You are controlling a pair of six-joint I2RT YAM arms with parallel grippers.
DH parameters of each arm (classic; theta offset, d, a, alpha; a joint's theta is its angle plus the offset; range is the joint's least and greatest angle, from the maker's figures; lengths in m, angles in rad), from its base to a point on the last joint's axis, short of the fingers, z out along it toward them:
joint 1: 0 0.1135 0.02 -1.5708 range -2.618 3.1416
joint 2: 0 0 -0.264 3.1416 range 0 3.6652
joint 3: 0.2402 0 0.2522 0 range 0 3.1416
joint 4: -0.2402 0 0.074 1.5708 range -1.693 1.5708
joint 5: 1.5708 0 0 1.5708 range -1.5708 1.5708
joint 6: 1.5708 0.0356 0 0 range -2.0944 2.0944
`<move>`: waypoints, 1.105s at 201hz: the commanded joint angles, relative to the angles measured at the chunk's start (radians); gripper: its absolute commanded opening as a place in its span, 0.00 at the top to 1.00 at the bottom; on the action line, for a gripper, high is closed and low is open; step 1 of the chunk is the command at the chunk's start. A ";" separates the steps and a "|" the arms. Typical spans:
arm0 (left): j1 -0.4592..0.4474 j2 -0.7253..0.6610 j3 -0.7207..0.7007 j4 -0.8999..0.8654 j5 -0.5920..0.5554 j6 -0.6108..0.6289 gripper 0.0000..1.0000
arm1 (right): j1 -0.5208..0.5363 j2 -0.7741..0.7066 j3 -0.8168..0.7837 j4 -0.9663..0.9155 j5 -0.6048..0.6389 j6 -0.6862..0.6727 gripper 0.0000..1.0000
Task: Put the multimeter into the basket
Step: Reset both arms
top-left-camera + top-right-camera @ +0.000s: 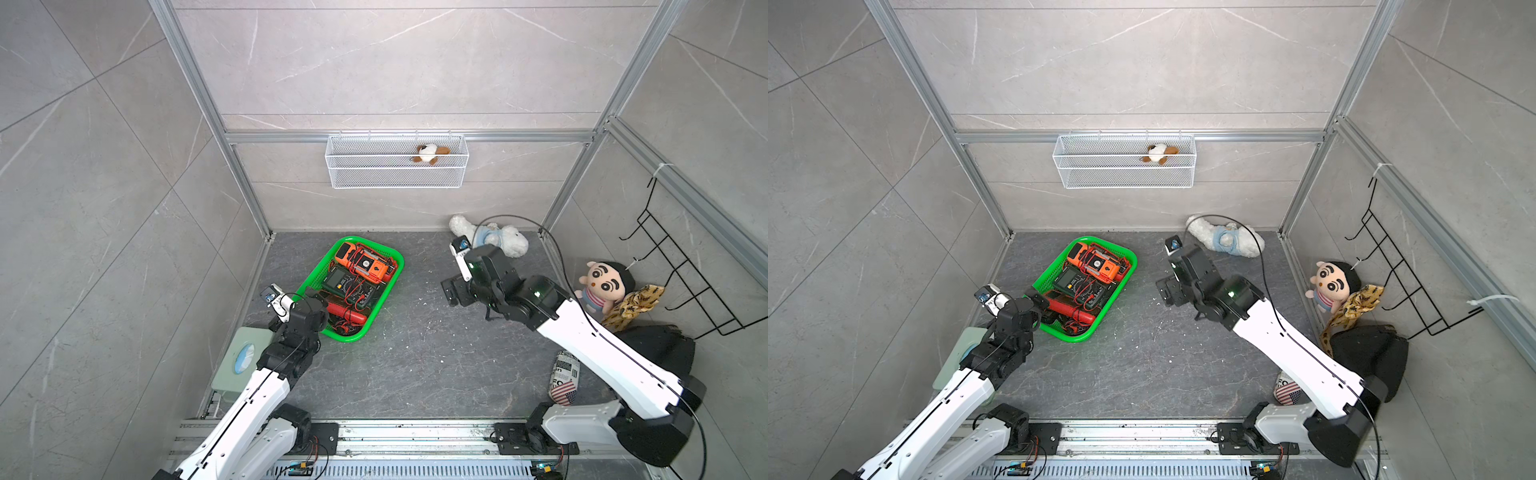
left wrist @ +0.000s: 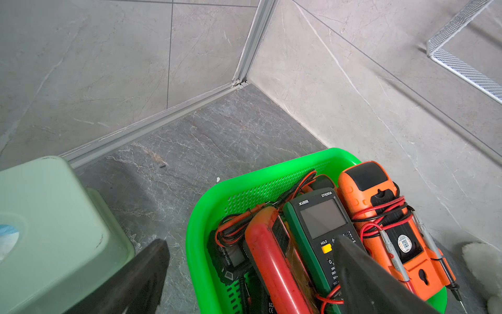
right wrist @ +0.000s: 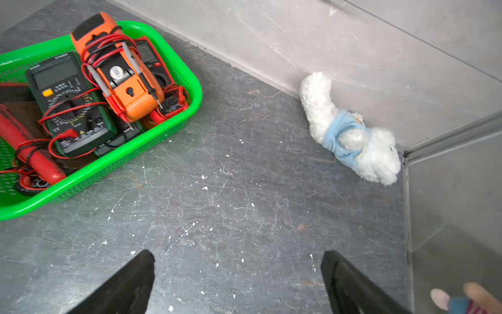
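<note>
- In both top views: the basket [image 1: 347, 338], near the floor's [image 1: 415, 353] back-left corner, holds the orange multimeter [image 1: 365, 266].
- Left wrist view alone: green multimeter [image 2: 320, 225] lettered "DT9205A"; left gripper [image 2: 250, 240] jaws apart, empty, above basket.
- Right wrist view: right gripper [image 3: 238, 252] jaws apart, empty, over floor.

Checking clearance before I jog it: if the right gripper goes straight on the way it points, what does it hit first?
The right gripper would likely meet the bare floor first, between the green basket and the white plush bear; depth is uncertain.
</note>
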 commanded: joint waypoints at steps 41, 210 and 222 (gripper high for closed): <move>0.002 -0.074 -0.170 0.369 0.035 0.316 0.02 | -0.081 -0.173 -0.373 0.195 0.142 0.157 0.00; 0.136 0.128 -0.468 1.047 0.083 0.623 0.02 | -0.495 -0.152 -0.946 1.061 0.121 -0.012 0.00; 0.174 0.155 -0.481 1.103 0.117 0.618 0.02 | -0.520 -0.118 -0.947 1.090 0.103 -0.012 0.00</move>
